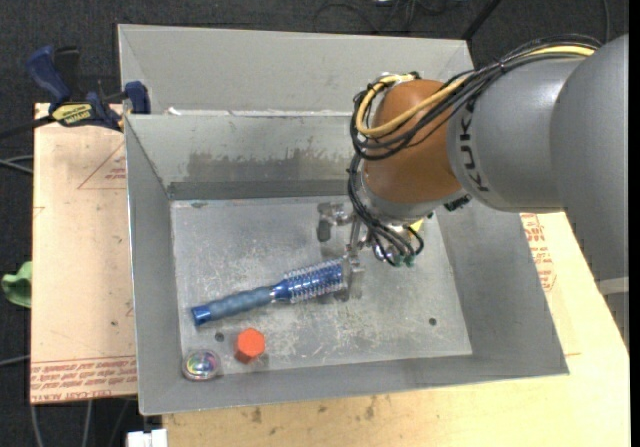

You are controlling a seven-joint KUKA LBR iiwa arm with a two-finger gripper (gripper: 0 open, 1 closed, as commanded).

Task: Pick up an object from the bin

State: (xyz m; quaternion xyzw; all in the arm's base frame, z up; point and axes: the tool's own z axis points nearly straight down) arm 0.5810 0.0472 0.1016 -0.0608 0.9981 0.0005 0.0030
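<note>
A blue brush (270,295) lies slanted on the bin floor at the middle front, its smooth handle pointing to the lower left and its bristled head to the right. My gripper (340,250) hangs low just above and to the right of the bristled head. It is open, with one fingertip (326,225) behind the brush and the other at the head's right end (353,275). Nothing sits between the fingers.
A small orange-red cap (249,344) and a shiny little ball (200,365) lie near the bin's front left corner. The arm with its orange cover and cables fills the space over the bin's right half.
</note>
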